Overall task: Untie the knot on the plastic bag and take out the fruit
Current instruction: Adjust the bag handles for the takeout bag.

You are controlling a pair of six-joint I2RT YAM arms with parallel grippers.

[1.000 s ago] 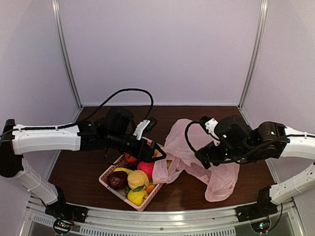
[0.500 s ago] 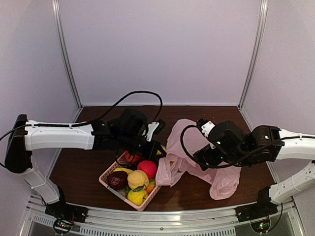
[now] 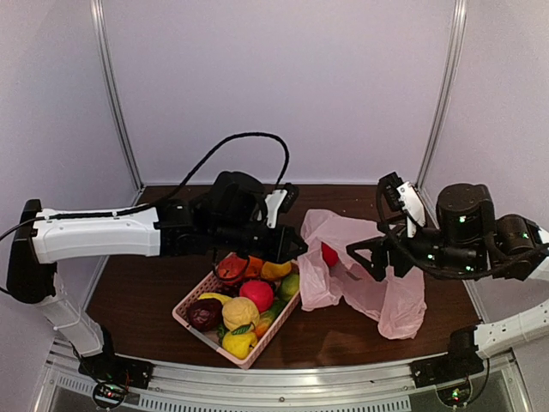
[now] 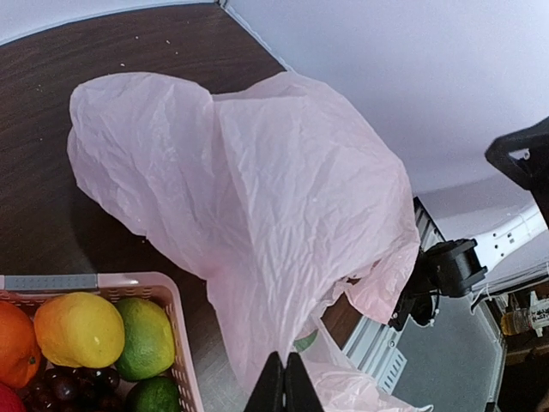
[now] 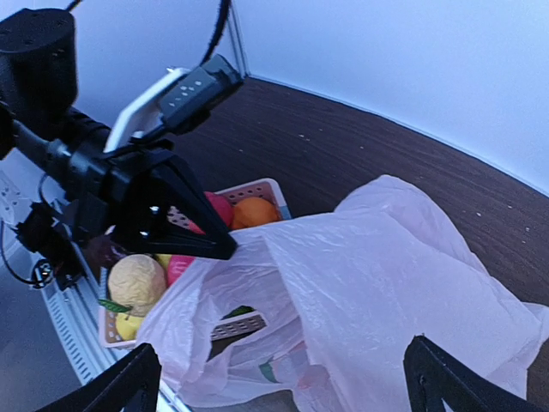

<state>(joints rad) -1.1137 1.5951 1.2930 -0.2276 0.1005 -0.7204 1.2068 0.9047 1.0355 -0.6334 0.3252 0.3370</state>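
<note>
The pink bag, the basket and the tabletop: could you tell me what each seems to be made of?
The plastic bag looks like thin plastic film: translucent pink, finely crinkled, slightly glossy. The basket seems moulded rigid plastic, matte pink with a stiff, even rim. The tabletop looks like dark wood or wood-look laminate, smooth; I cannot tell which.

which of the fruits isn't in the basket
The red one, lying among the folds of the plastic bag, beside the left gripper. Every other fruit sits in the pink basket.
</note>
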